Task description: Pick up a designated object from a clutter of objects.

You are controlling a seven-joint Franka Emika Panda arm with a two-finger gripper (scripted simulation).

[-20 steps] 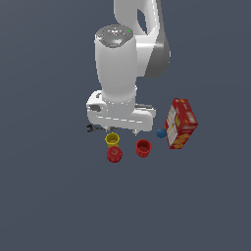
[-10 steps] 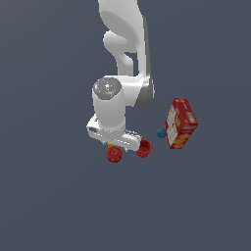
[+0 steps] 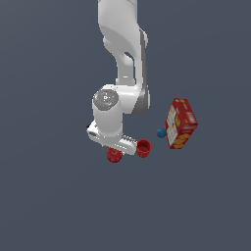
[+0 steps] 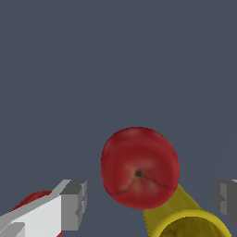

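The red apple (image 4: 140,167), round and glossy with a dark stem dimple, lies between and just beyond my two grey fingertips (image 4: 74,203) in the wrist view. In the exterior view the apple (image 3: 114,155) peeks out just under my hand. My gripper (image 3: 119,145) is open and empty, low over the apple, with its jaws wide apart. The yellow cup (image 4: 190,220) stands right beside the apple; it is hidden by the arm in the exterior view. The red cup (image 3: 143,148) stands next to the hand and shows behind one finger in the wrist view (image 4: 32,200). The wrench is hidden.
A small blue ball (image 3: 161,133) lies to the exterior view's right of the red cup. The red cracker box (image 3: 180,123) stands tilted just beyond the ball. The floor is plain dark grey.
The arm has lowered and turned, bringing the hand down over the apple. The yellow cup, seen earlier in the exterior view, is now hidden behind the hand.
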